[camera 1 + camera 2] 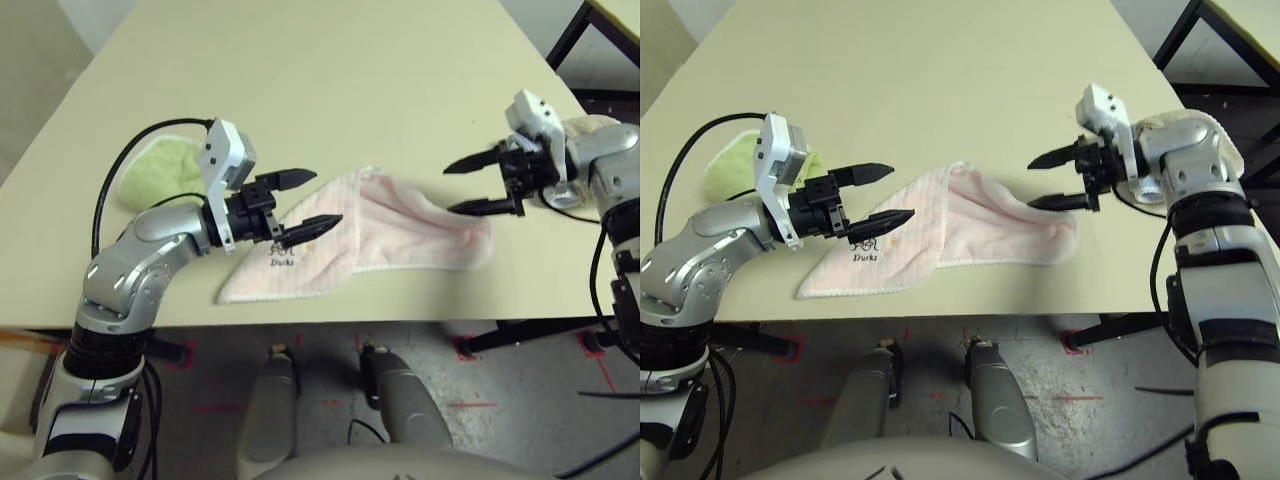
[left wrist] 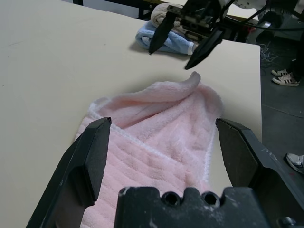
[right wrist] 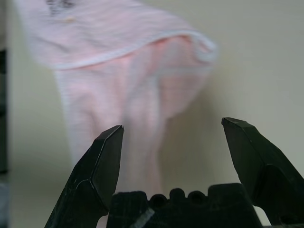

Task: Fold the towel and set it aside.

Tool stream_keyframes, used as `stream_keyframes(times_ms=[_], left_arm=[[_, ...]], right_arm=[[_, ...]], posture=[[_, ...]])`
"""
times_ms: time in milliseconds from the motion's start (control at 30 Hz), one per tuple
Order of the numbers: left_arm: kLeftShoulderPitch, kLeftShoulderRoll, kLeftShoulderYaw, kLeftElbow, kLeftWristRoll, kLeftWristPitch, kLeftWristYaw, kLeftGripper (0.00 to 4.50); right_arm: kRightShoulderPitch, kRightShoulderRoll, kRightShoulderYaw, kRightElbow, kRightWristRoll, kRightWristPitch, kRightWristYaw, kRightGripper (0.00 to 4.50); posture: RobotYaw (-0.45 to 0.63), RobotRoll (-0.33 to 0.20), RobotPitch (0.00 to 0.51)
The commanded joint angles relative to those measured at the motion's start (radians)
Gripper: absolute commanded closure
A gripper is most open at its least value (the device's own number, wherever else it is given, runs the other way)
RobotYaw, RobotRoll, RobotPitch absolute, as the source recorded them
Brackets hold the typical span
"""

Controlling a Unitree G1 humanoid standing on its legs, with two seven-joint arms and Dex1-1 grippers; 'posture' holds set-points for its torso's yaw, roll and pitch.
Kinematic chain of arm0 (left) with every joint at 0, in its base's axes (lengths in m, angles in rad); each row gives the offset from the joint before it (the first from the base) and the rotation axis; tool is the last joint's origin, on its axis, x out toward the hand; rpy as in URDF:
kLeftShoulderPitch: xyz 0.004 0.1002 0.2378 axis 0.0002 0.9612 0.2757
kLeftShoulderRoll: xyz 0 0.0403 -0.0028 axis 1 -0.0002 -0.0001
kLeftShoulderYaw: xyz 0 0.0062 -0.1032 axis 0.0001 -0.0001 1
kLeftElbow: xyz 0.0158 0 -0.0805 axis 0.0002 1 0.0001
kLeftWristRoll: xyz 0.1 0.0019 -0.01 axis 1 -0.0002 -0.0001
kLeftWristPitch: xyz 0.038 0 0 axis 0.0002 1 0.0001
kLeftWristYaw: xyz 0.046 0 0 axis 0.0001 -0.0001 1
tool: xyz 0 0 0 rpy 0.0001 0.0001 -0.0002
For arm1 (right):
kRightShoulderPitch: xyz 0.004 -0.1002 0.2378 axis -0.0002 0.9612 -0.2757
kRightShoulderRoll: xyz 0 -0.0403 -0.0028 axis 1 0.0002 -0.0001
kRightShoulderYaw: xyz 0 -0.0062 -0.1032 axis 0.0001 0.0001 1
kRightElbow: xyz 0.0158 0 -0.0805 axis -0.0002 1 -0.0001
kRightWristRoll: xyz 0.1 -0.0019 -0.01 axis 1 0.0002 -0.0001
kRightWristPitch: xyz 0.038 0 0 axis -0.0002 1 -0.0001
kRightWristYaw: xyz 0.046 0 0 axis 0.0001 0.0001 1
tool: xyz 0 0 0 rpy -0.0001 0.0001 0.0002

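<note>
Two pincers hang over one table (image 1: 330,70), both spread wide and both empty. At about nine o'clock from the scene's middle lies a single lime-green cloth (image 1: 160,170), flat and well apart from the work, likely parked there out of the way. Next comes the left pincer (image 1: 305,202), pointing roughly level toward three o'clock, its lower finger over the logo end of the towel without gripping it; I judge it is poised there to pin or pick up that end for the next fold.

One pale pink towel (image 1: 400,235) lies near the table's front edge, between the two arms. Its left part lies flat as a neat triangle with white edging and a dark embroidered logo, while the right part is a rumpled, loosely draped strip, so the fold looks only partly made and the towel is not yet set aside.

Further right, the right pincer (image 1: 480,185) hovers just above the towel's right end, fingers far apart and holding nothing, aimed back toward nine o'clock.

At roughly two o'clock, behind the right arm, sit one light blue cloth (image 2: 166,42) and one cream cloth (image 2: 164,12) stacked together, seemingly a pile for finished pieces.
</note>
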Motion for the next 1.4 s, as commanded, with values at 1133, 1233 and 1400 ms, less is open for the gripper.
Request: stream_keyframes(times_ms=[1133,1233,1400], left_arm=[[0.008,-0.01,-0.026,-0.019,0.006,0.016,0.004,0.0],[0.005,-0.011,-0.028,-0.015,0.009,0.015,0.001,0.0],[0.002,-0.011,-0.031,-0.008,0.014,0.01,-0.006,0.0]], right_arm=[[0.068,0.086,0.014,0.043,-0.152,-0.165,0.027,0.03],[0.058,0.089,0.002,0.036,-0.141,-0.168,0.026,0.03],[0.047,0.095,-0.015,0.008,-0.104,-0.164,0.05,0.03]], posture=[[0.1,0.0,0.169],[0.1,0.0,0.166],[0.1,0.0,0.161]])
